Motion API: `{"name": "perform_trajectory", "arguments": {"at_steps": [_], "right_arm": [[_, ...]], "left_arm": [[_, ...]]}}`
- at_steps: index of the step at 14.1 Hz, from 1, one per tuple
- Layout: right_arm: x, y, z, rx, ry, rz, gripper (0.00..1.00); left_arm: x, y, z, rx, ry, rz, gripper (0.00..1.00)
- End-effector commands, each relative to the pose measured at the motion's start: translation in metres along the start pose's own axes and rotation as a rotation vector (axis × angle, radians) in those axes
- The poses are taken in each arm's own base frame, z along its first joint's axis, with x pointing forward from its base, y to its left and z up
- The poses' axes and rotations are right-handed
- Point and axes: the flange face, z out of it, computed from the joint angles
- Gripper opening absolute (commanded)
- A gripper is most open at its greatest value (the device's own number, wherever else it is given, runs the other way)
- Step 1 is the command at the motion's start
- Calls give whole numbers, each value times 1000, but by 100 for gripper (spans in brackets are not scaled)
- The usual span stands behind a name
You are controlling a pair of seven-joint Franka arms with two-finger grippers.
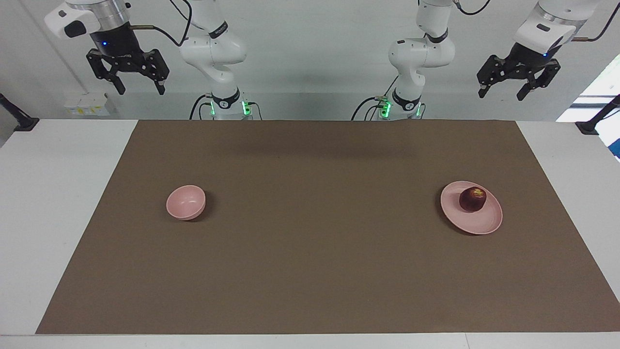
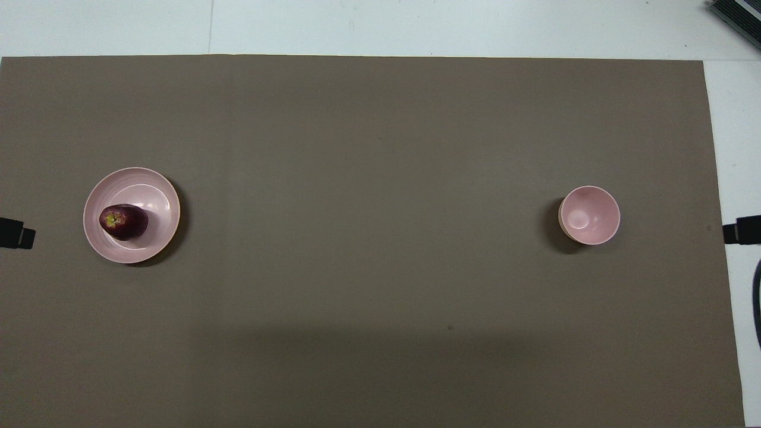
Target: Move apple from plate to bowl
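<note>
The dark red apple (image 1: 472,198) (image 2: 123,222) lies on the pale pink plate (image 1: 479,224) (image 2: 151,184) toward the left arm's end of the table. The small deep pink bowl (image 1: 186,202) (image 2: 590,215) stands empty toward the right arm's end. My left gripper (image 1: 502,93) hangs open and empty, high up at the left arm's end of the table, well above the plate. My right gripper (image 1: 141,90) hangs open and empty, high up at the bowl's end. A left fingertip (image 2: 16,233) and a right fingertip (image 2: 740,230) show at the overhead view's edges.
A brown mat (image 1: 310,252) (image 2: 380,285) covers most of the white table (image 1: 58,194). Black clamp mounts (image 1: 19,121) stand at both ends of the table. A dark object (image 2: 737,15) lies at a table corner away from the robots.
</note>
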Motion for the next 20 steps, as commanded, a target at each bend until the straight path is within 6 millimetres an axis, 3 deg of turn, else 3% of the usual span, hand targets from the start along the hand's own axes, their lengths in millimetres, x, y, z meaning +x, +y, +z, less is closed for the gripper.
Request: {"name": "perform_trajectory", "arguments": {"at_steps": [1, 12, 16, 20], "right_arm": [[-6, 1, -3, -8, 7, -20, 100], [-6, 0, -3, -6, 7, -22, 100], [-6, 0, -2, -6, 5, -22, 100], [-6, 0, -2, -6, 5, -21, 100]], "left_arm": [[-2, -1, -4, 10, -4, -8, 100], [-1, -1, 3, 5, 20, 6, 100], [0, -7, 26, 5, 31, -1, 100], [18, -13, 75, 6, 57, -4, 100]]}}
